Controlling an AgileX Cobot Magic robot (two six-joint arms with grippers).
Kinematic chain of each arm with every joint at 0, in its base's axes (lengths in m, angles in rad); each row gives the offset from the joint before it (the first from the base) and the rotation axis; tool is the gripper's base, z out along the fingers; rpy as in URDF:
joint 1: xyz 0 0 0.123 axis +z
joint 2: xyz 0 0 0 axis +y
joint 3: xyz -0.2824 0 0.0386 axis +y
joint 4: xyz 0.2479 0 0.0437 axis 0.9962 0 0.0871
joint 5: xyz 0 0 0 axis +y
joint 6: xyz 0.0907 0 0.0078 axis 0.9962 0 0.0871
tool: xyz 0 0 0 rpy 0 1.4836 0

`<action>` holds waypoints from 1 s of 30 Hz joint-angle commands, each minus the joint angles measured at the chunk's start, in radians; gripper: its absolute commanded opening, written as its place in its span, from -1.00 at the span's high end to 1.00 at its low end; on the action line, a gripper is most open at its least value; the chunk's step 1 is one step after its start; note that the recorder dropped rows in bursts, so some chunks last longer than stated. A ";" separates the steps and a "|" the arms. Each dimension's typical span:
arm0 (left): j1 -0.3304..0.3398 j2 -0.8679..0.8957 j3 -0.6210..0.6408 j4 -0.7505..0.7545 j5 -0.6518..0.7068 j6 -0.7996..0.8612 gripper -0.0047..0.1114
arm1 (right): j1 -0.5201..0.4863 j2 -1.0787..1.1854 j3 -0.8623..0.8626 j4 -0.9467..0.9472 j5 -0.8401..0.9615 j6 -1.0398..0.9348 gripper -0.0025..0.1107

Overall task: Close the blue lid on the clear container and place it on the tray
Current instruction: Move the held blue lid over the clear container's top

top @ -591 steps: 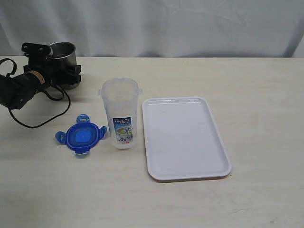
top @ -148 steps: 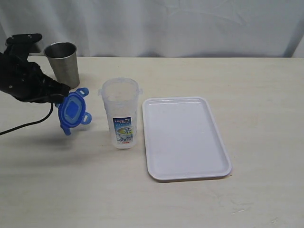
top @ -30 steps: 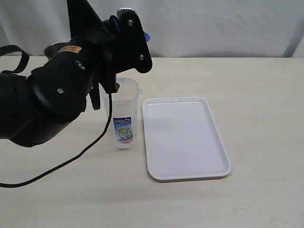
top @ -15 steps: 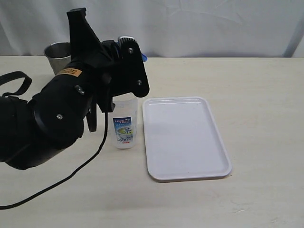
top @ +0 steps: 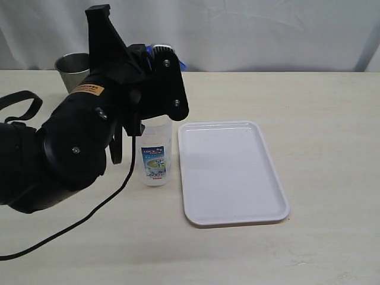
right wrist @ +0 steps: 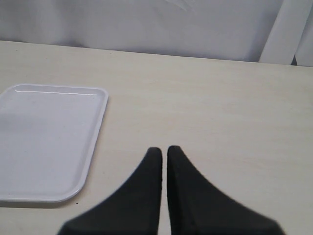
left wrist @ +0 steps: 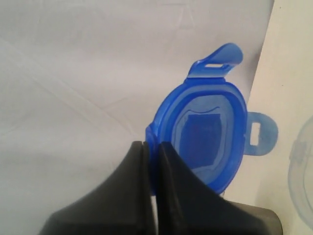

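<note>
One blue lid [left wrist: 210,132] pinched in the left claw [left wrist: 150,147], one clear container [top: 155,160], one tray [top: 231,172]; right claw [right wrist: 164,149] pressed together.

Looming over the clear container [top: 155,160] with the bulky left arm [top: 89,136] and the blue lid [left wrist: 205,132] pinched in its hand [left wrist: 151,147], shutting off access from above and from the left. Crowding the back-left corner with a steel cup [top: 70,64]. Leaving the tray [top: 234,221] bare just beside the container, and offering open tabletop [top: 320,119] to its right.

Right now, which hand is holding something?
The left hand, pinching the blue lid by its rim; the right hand is shut on nothing.
</note>
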 commanded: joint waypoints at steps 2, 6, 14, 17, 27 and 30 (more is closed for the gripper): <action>0.035 -0.005 0.002 -0.005 0.026 0.030 0.92 | 0.000 -0.005 0.003 -0.001 -0.004 0.000 0.88; 0.046 -0.004 0.002 -0.029 0.036 0.030 0.92 | 0.000 -0.005 0.003 -0.001 -0.004 0.000 0.88; 0.046 -0.002 0.002 -0.056 0.072 0.030 0.92 | 0.000 -0.005 0.003 -0.001 -0.004 0.000 0.88; 0.046 -0.002 0.002 -0.061 0.076 0.030 0.92 | 0.000 -0.005 0.003 -0.001 -0.004 0.000 0.88; 0.010 -0.002 0.002 -0.102 0.067 0.030 0.92 | 0.000 -0.005 0.003 -0.001 -0.004 0.000 0.88; 0.010 -0.002 0.002 -0.113 0.069 0.030 0.92 | 0.000 -0.005 0.003 -0.001 -0.004 0.000 0.88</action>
